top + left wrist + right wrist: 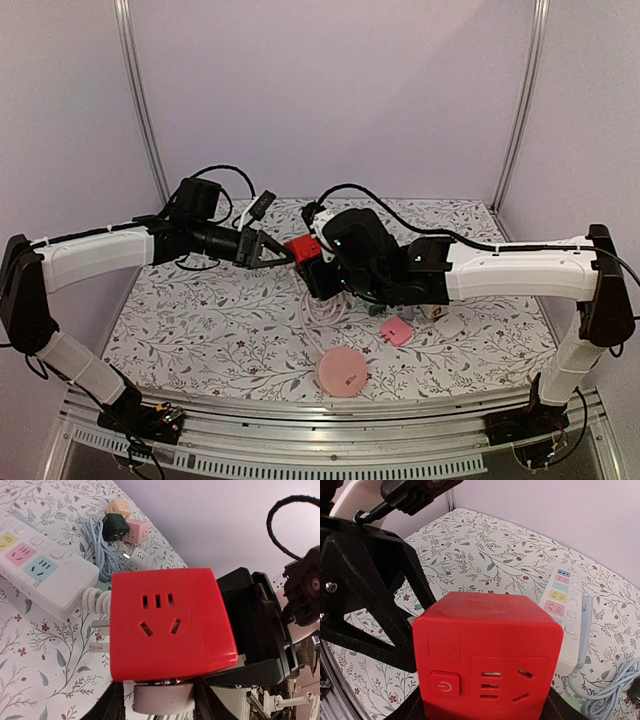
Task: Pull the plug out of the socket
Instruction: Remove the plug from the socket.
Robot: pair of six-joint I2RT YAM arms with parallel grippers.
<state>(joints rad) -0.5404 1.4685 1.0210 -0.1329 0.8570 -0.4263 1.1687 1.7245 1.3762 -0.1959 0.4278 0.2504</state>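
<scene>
**Top view.** The red cube plug [302,247] is raised above the floral table [200,310], mid-table toward the back. It sits between the left gripper [272,247] and the right gripper [318,262].

**Right wrist view.** The white power strip [560,605] lies flat on the table behind the cube, its long axis running away from the lens. The cube's face with the power button and an outlet faces the camera. Dark fingers flank the cube low on both sides, so the right gripper is pinching it.

**Left wrist view only.** Two bare metal prongs [101,624] project from the cube's left side. They are level, point toward the strip's near end and are seated in no slot. The cube has no marked long axis.

**Left gripper.** It does not grip the cube but only stands close to it.
</scene>
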